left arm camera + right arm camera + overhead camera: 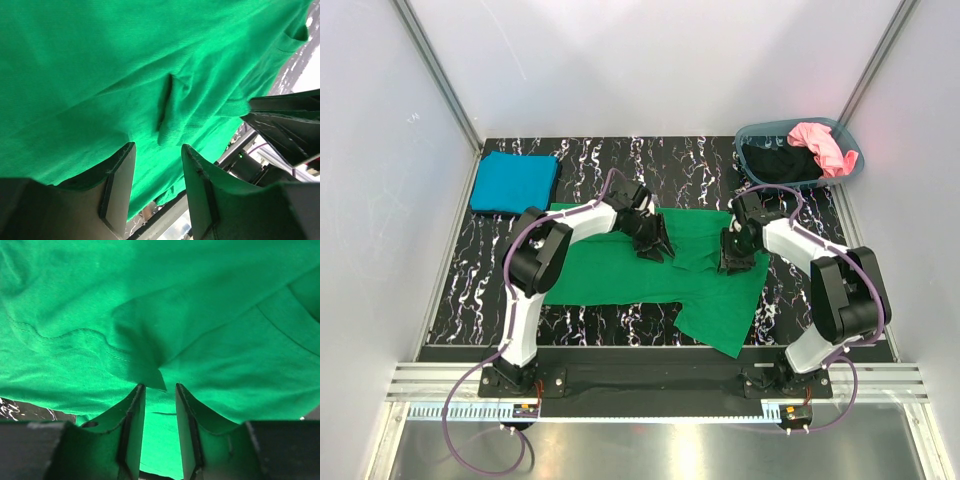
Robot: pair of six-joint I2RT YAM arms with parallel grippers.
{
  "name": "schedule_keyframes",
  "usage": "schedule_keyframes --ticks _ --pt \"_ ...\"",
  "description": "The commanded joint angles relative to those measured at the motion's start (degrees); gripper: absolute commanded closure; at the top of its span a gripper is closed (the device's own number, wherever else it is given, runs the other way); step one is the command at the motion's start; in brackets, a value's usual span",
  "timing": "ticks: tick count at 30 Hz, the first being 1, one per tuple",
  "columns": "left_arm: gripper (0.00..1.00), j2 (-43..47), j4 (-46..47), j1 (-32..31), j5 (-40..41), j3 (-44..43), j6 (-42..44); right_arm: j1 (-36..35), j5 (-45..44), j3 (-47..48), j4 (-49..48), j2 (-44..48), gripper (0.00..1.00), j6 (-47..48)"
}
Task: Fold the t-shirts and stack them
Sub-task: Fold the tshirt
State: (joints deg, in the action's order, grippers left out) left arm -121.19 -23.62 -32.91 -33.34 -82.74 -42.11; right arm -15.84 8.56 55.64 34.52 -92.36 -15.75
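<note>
The left gripper [157, 146] has its two fingers apart, with a soft wrinkle of the green t-shirt [150, 60] just in front of them and nothing between. The right gripper [159, 386] shows a small gap, and a folded corner of cloth points into it; I cannot tell if it is pinching. The shirt lies spread in the middle of the table [620, 160]. It looks light and floppy, so it will sag and bunch. Best to hold it by a hem or fold edge
</note>
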Motion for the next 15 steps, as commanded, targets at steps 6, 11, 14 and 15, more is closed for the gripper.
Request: schedule_keyframes --ticks 6,11,14,15 --pt "0.53 -0.54 2.17 -0.4 -4.1 -1.46 -0.08 -1.57 -2.14 2.11 -1.74 -0.54 0.76 1.51" --pt "0.53 -0.28 2.26 -0.58 -4.36 -1.11 -0.08 -1.57 -2.4 2.72 0.19 1.39 0.99 1.33" --pt "0.53 -0.81 2.26 -0.84 -5.24 -1.28 -0.43 -1.74 -2.67 3.77 2.74 1.65 1.0 2.12" --pt "0.53 -0.89 2.26 -0.93 -5.15 -1.11 -0.52 -1.74 -2.84 4.04 3.7 1.65 1.0 2.21"
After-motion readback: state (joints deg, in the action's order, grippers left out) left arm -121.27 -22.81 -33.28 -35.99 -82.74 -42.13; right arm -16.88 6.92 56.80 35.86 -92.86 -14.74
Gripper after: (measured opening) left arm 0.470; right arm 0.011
